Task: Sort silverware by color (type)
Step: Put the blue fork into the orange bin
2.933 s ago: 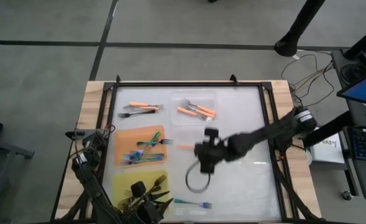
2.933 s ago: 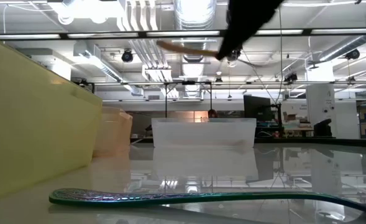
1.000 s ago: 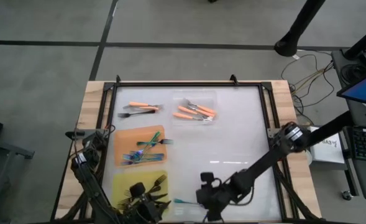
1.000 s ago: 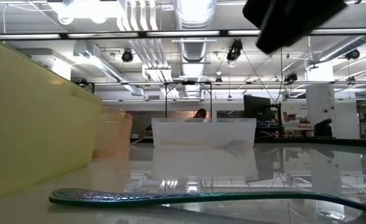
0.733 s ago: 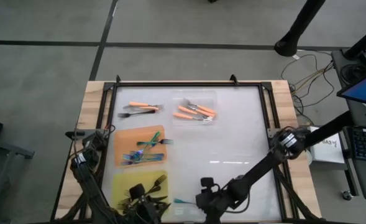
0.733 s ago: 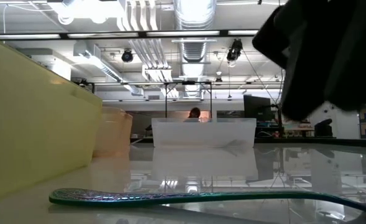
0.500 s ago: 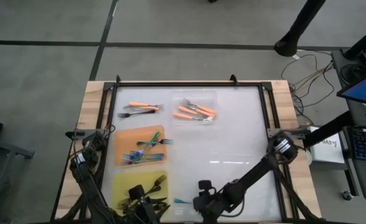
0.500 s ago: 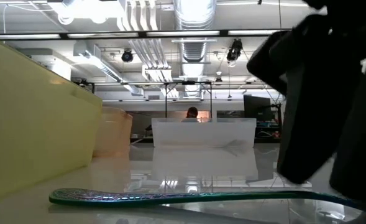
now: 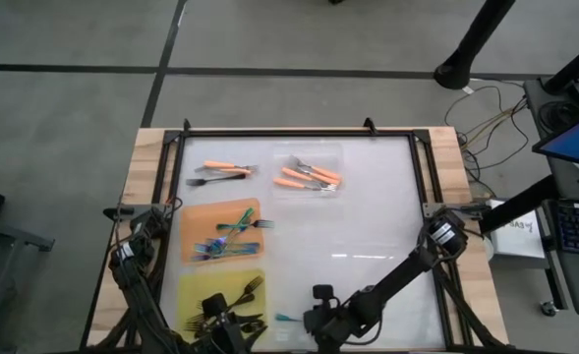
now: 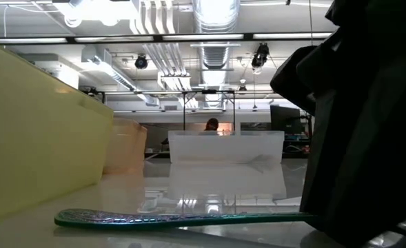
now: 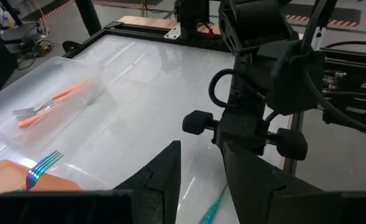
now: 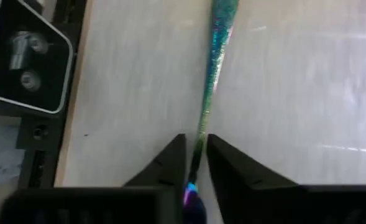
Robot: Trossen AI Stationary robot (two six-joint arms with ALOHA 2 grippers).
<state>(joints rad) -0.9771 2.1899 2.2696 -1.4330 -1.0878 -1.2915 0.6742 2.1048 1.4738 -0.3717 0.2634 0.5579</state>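
Note:
A teal-handled fork (image 9: 291, 320) lies flat on the white table near its near edge, and shows long and low in the low view (image 10: 175, 219). My right gripper (image 12: 197, 146) is down over it, narrowly open, with one finger on each side of the fork's thin neck. In the high view my right gripper (image 9: 320, 323) sits at the fork's right end. My left gripper (image 11: 201, 168) is open and waits above the yellow bin (image 9: 193, 287), which holds black forks (image 9: 228, 300). More teal forks (image 9: 225, 236) lie in the orange bin. Orange forks lie in the clear tray (image 9: 309, 177) and on the table (image 9: 220, 172). My right gripper comes from above, pointing down, with its fingers (image 12: 170, 163) across the fork's neck (image 12: 201, 127). The fork lies flat on the table, handle pointing away from the fingers. Whether the fingers touch the neck, I cannot tell.
The table's near edge and black frame (image 12: 27, 68) run close beside my right gripper. My left arm is just left of it by the yellow bin. The middle and right of the white table (image 9: 377, 226) are bare.
My right gripper has come down at the table's near edge, onto the teal fork. In the low view it has dropped from the top of the picture to the table. The fork has not moved.

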